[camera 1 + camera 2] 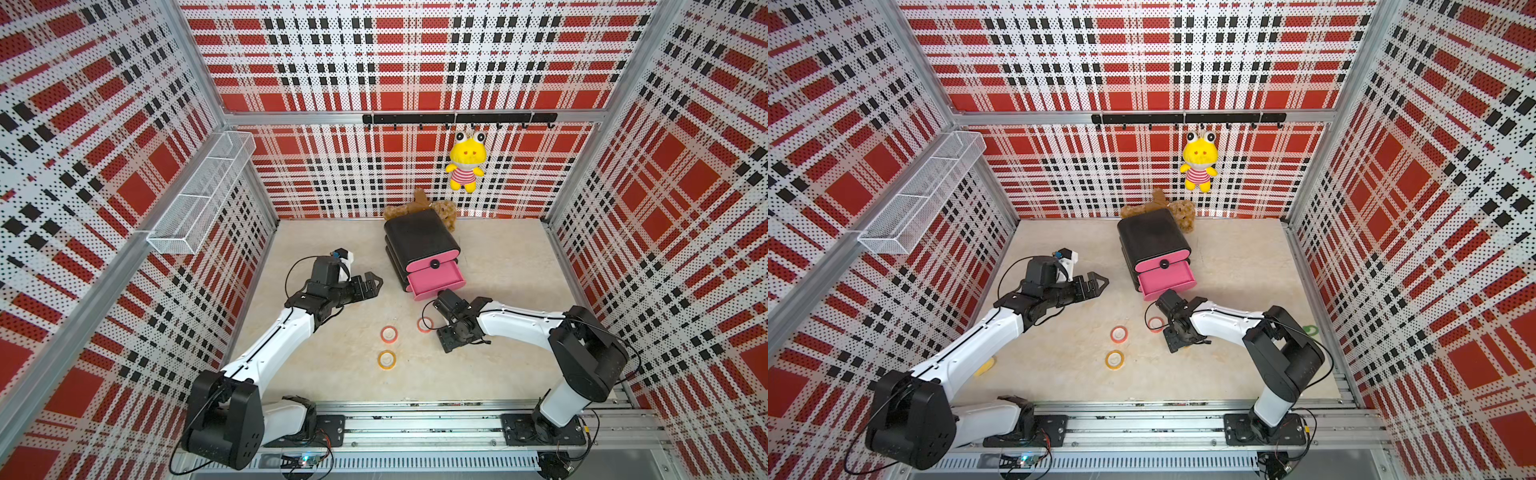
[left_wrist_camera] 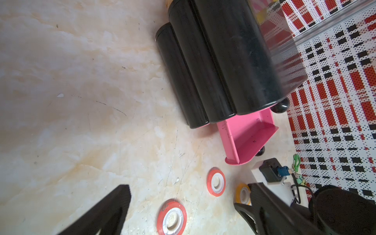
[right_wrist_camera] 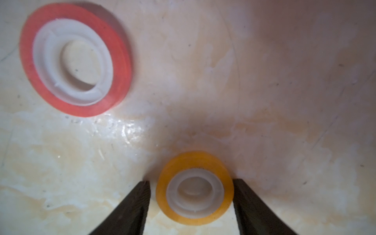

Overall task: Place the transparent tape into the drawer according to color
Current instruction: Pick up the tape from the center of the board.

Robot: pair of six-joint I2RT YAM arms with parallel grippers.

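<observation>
Top views: cabinet point(image 1: 417, 237) toward back of desk point(image 1: 511, 340), middle drawer point(image 1: 436, 282) pulled out; red tape point(image 1: 385, 335) and yellow tape point(image 1: 382, 360) flat out front; second red tape point(image 1: 1152, 327) beside right arm point(image 1: 1225, 318); left tool point(image 1: 375, 284) wide. Left wrist: both red tapes flat near middle drawer, second yellow tape point(image 2: 240, 189) to their right. Right wrist: right tool point(image 3: 191, 181) fairly wide, fingers point(image 3: 132, 207) astride second yellow tape, sliver of desk beside one finger.
</observation>
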